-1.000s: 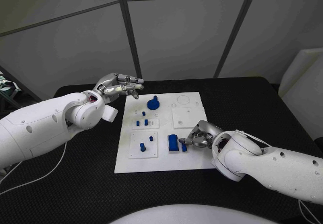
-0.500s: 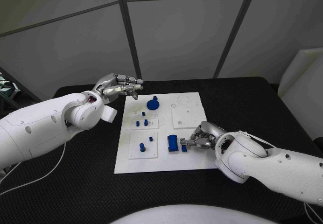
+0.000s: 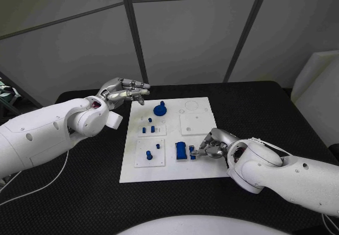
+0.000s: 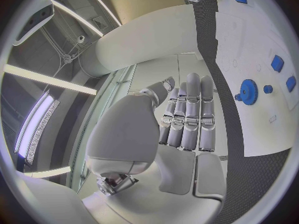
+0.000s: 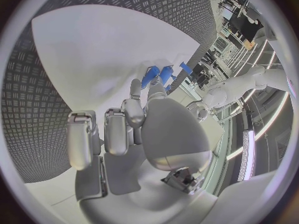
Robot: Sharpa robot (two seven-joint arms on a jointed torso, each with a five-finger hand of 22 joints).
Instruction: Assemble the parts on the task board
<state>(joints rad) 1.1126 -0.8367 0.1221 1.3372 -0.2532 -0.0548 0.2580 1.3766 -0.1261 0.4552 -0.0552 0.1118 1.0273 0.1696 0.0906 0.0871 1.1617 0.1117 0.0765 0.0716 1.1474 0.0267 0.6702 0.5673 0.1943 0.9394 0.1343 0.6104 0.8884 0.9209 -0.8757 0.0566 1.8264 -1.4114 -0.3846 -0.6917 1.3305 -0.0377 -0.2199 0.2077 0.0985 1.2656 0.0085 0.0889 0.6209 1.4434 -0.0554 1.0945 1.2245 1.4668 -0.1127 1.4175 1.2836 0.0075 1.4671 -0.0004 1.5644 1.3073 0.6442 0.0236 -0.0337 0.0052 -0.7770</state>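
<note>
Two hands at the task board [image 3: 201, 164]
Right hand [image 3: 212, 145] has its fingers at a small blue part [image 3: 192, 155] on the board; left hand [image 3: 126, 90] hovers, fingers curled on nothing.

Just beyond the right hand's fingers [image 3: 205, 147] a tall blue block part [image 3: 181, 149] blocks the white plate task board [image 3: 201, 169]; bare plate lies beside them toward the right edge.

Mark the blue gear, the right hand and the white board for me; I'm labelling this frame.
blue gear [image 3: 161, 108], head view, its round top.
right hand [image 3: 212, 145], head view, middle of the hand.
white board [image 3: 173, 171], head view, bare near edge.
</note>
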